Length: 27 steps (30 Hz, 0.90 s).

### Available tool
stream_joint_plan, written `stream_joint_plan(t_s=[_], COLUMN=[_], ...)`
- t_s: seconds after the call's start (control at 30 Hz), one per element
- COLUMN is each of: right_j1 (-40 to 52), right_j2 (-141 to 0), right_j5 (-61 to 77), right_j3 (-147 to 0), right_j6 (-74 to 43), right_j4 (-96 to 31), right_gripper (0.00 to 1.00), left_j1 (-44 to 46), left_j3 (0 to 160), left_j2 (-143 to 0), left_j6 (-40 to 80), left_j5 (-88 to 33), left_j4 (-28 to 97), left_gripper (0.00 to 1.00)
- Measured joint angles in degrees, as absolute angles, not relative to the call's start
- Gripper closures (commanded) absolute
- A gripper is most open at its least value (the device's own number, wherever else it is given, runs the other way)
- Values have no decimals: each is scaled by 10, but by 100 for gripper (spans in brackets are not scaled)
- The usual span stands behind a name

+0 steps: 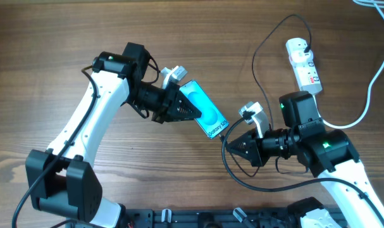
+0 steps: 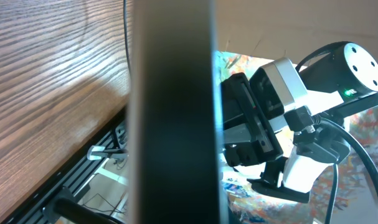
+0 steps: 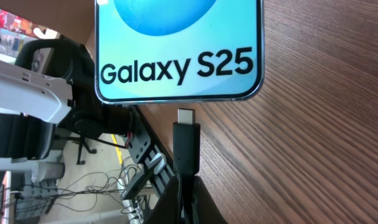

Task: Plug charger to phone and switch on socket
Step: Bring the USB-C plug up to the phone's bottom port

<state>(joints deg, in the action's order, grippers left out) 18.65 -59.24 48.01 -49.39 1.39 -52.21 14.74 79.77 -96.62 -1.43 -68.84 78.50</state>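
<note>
My left gripper (image 1: 186,110) is shut on the phone (image 1: 205,111), holding it tilted above the table, cyan screen up, its "Galaxy S25" end toward the right arm. In the left wrist view the phone (image 2: 173,112) is a dark band filling the middle. My right gripper (image 1: 233,144) is shut on the charger plug (image 3: 185,140); its metal tip sits just below the phone's bottom edge (image 3: 179,74), a small gap apart. The black charger cable (image 1: 258,57) runs back to the adapter in the white socket (image 1: 303,65) at the far right.
The socket's thick white cord (image 1: 372,82) loops off the right edge. The black cable (image 1: 233,174) also curls on the table under the right arm. A black rail (image 1: 210,218) runs along the table's front edge.
</note>
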Motion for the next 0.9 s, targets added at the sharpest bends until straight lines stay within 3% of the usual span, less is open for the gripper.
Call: stream_joint_plan(t_s=[0.23, 0.33, 0.53, 0.67, 0.77, 0.9], right_j1=[187, 187, 186, 187, 186, 187], right_j2=[-570, -570, -570, -570, -570, -570], right_j5=[481, 483, 487, 507, 511, 503], right_j3=[-494, -494, -494, -494, -494, -494], right_j6=[26, 38, 58, 74, 74, 69], right_j4=[-534, -541, -548, -539, -536, -536], right_gripper=[96, 96, 96, 96, 96, 96], left_j1=[106, 78, 77, 90, 119, 150], left_j3=[798, 798, 798, 798, 799, 799], left_j2=[-966, -964, -935, -930, -945, -1017], left_j6=[-12, -62, -164, -227, -176, -137], left_j5=[-684, -679, -678, -710, -721, -723], left_j4=[864, 961, 962, 856, 747, 748], left_gripper=[96, 96, 96, 96, 96, 96])
